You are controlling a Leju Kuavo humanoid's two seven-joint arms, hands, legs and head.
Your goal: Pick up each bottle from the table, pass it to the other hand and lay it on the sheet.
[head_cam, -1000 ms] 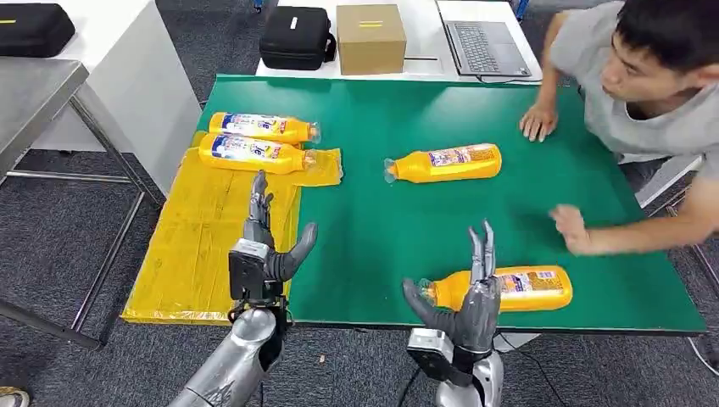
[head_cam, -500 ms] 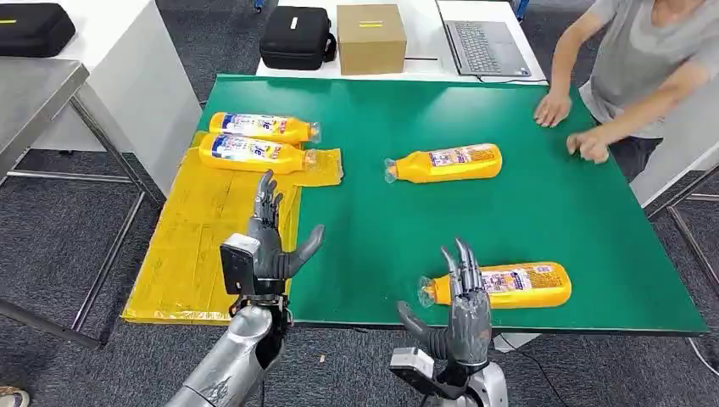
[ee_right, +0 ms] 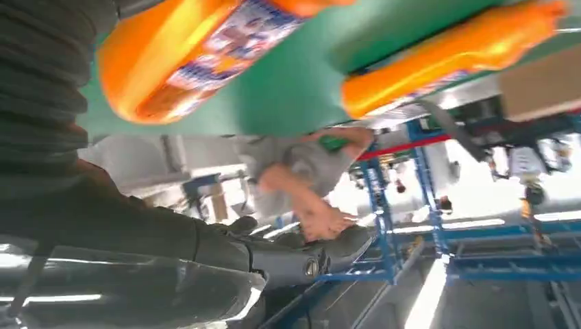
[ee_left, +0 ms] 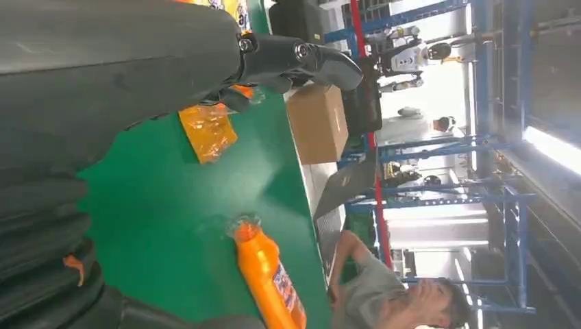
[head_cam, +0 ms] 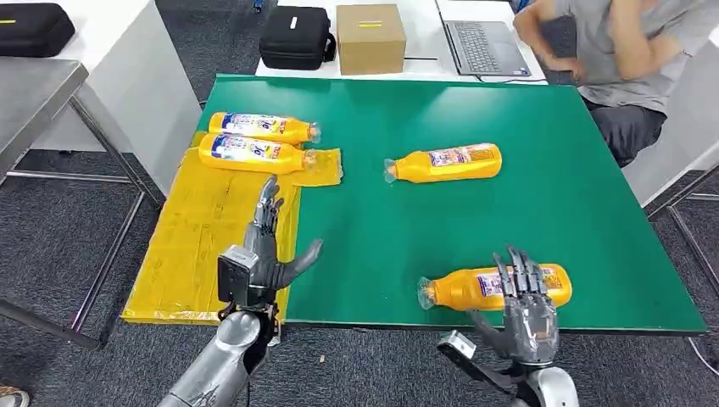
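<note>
My right hand [head_cam: 527, 315] hovers at the near edge of the green table [head_cam: 543, 203], fingers [head_cam: 517, 275] spread and raised, their tips over the near side of the nearest bottle [head_cam: 496, 287]; I hold nothing, and I cannot tell whether the tips touch it. That bottle lies on its side near the table's near right edge, cap to the left, and in my right wrist view it shows as a big orange shape [ee_right: 192, 55] close by the hand. My left hand [head_cam: 261, 254] is also up and empty, fingers [head_cam: 269, 199] apart and pointing away from me, thumb out to the right, over the border where the yellow sheet [head_cam: 195, 246] meets the green surface. The sheet covers the table's left side and hangs over its near left edge. Two bottles lie on its far end, side by side, caps to the right: the farther one [head_cam: 263, 127] and the nearer one [head_cam: 253, 153]. A fourth bottle [head_cam: 443, 163] lies on the green surface around the middle of the table, cap to the left. Beyond the table's far edge sit a black case [head_cam: 296, 37], a cardboard box [head_cam: 370, 38] and a laptop [head_cam: 485, 47]. A person [head_cam: 619, 51] in a grey shirt sits at the far right corner.
</note>
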